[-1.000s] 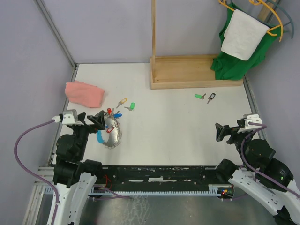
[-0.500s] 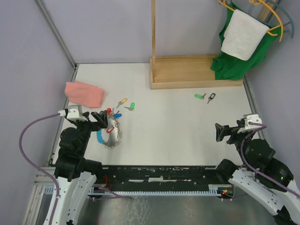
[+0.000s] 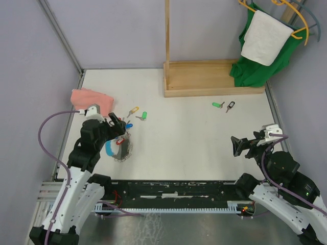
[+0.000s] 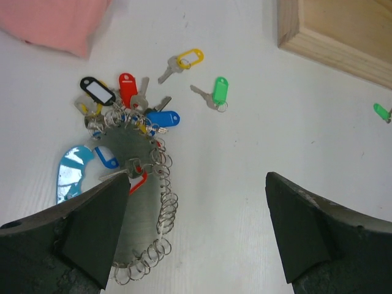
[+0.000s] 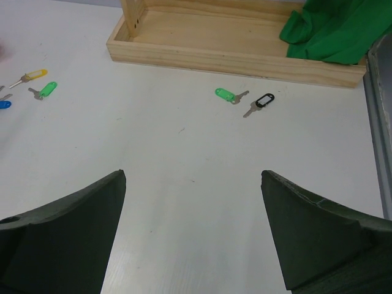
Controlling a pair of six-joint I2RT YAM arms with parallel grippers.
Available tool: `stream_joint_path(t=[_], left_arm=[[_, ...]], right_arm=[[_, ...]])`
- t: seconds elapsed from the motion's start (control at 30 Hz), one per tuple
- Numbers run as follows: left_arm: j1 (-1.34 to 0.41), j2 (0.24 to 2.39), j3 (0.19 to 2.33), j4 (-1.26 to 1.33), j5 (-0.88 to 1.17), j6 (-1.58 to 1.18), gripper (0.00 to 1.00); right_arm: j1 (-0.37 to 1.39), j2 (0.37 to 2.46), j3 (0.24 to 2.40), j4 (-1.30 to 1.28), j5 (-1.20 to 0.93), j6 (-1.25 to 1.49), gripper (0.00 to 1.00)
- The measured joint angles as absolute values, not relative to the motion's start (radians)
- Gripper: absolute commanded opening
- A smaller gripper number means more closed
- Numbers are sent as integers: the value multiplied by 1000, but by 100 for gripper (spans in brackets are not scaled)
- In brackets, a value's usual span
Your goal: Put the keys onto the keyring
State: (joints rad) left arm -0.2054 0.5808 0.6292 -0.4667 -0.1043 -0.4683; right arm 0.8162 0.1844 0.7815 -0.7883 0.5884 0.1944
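Observation:
The keyring (image 3: 125,148) lies at the left of the table: a silvery loop strung with small rings and red, blue and black tags. In the left wrist view the keyring (image 4: 164,202) lies between and beyond my fingers. Loose keys lie beside it: a yellow key (image 4: 184,60) and a green key (image 4: 217,92). A second green key (image 5: 226,94) and a black key (image 5: 262,101) lie near the wooden tray. My left gripper (image 3: 118,128) hovers open and empty over the keyring. My right gripper (image 3: 238,146) is open and empty at the right.
A pink cloth (image 3: 92,101) lies at the far left. A wooden tray (image 3: 212,79) with an upright post stands at the back. A green garment and a white towel (image 3: 265,38) hang at the back right. Metal rails edge the table.
My left arm has come down and swung forward, so its gripper now points down over the keyring's upper end. The right gripper has shifted very slightly left. The keys have not moved.

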Motion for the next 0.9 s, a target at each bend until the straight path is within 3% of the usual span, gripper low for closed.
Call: stream_joint_path(t=[0.57, 0.9], left_arm=[[-205, 799, 345, -285, -102, -778, 92], [-205, 965, 308, -93, -126, -801, 91]], right_arm=[[816, 213, 781, -795, 453, 193, 100], [816, 201, 781, -795, 445, 186, 100]])
